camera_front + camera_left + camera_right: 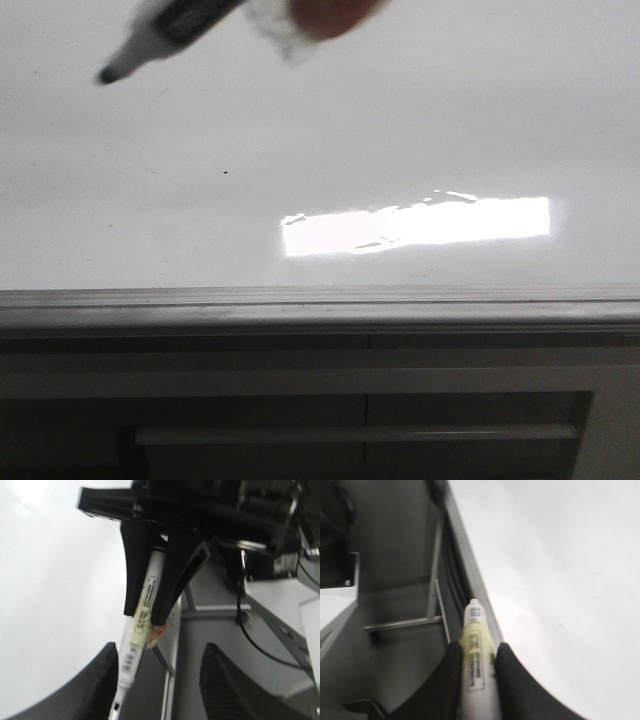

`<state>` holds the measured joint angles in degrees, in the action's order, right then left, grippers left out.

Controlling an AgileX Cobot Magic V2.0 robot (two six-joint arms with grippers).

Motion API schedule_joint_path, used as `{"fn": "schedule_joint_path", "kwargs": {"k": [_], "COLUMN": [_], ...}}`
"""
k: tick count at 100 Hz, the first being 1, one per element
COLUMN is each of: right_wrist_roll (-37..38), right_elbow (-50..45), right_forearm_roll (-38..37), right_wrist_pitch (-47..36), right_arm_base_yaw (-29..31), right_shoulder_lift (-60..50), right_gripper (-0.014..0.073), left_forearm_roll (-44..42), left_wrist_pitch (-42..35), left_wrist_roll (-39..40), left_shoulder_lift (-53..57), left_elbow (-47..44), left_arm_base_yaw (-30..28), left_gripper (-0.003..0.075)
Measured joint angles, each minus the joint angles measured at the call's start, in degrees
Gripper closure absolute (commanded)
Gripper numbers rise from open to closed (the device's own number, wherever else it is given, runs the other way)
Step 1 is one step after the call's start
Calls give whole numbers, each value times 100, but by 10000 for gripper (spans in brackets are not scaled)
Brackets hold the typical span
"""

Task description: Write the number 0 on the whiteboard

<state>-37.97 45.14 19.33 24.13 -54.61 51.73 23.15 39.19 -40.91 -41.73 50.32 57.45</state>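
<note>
Whiteboard (420, 120): glossy, flat, filling the upper front view, with a grey edge strip (320, 305) along its near side and a bright reflected patch (420, 225). No drawn 0 shows on it, only a tiny black speck (225, 172). Marker (150, 40): black tip pointing down-left above the board's upper left. Right pincer (476, 665): closed around the marker barrel. Left pincer (155, 680): spread wide, holding nothing.
</note>
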Motion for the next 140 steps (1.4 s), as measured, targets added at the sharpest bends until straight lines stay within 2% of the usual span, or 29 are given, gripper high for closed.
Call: {"fn": "schedule_joint_path", "kwargs": {"k": [8,20,34,50,62,101,140], "right_wrist_roll": [9,22,22,22,22,24,24], "right_elbow": [-193,-506,-787,-866,-852,-208,-85], "right_forearm_roll": [0,-11,-11,-11,-11,58,58], "right_wrist_pitch": [-19,-221,-617,-1128,-1328,-968,-938], "right_arm_base_yaw": [604,1438,2019,2100,2100,2100,2100], "right_shoulder_lift": [-377,-947,-1203,-1032,-736,226,907], "right_gripper": [652,652,652,652,652,651,651], "left_forearm_roll": [-336,-1048,-1438,-1486,-1486,-1486,-1474], "left_wrist_pitch": [-336,-578,-909,-1640,-1844,-1925,-1936], "left_wrist_roll": [603,1697,2540,2875,2927,2960,2960], "left_shoulder_lift": [624,1494,2392,3106,3217,3217,3217], "left_elbow": [-230,-741,-1479,-2179,-2450,-2545,-2545], "left_arm_base_yaw": [0,0,0,0,0,0,0], "left_gripper": [578,743,740,740,740,740,740]}}
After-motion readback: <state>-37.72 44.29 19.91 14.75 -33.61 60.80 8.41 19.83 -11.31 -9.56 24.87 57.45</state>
